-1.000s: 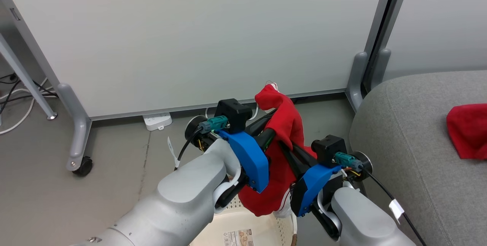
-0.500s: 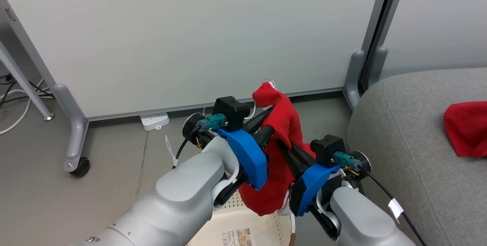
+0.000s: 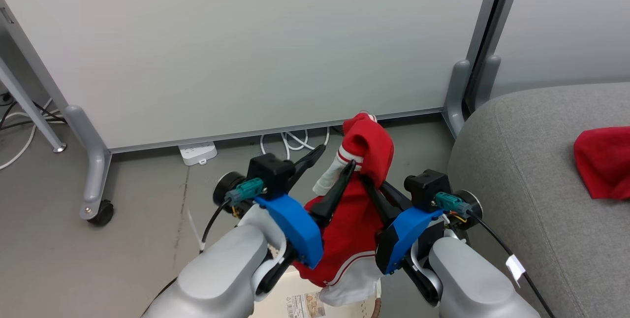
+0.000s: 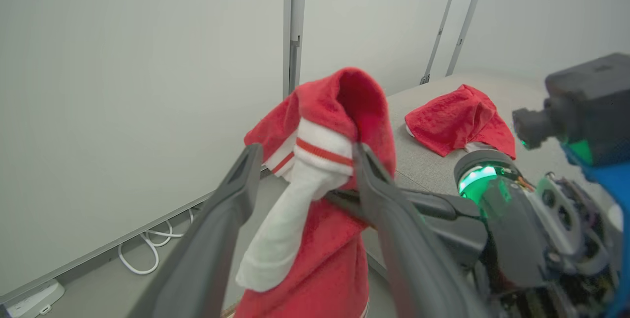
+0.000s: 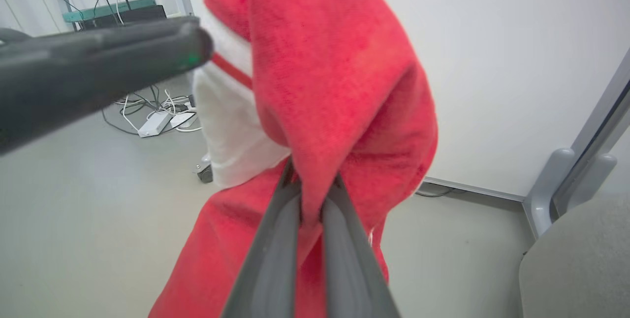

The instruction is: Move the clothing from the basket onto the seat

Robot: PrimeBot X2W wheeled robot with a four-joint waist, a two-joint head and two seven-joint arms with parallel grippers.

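Left pincer [image 4: 307, 148] has let go and gapes wide; right pincer [image 5: 312, 180], clamped on the soft red white-striped garment [image 3: 354, 219], can carry it to the grey fabric sofa [image 3: 521, 170] at its right

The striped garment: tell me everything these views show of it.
The striped garment is fleecy red fabric with a white cuff carrying red stripes, and a white hem. It hangs bunched in the air, its hem over the basket. The right gripper is shut on a red fold near its top. The left gripper is open, its fingers either side of the cuff, one against the cloth.
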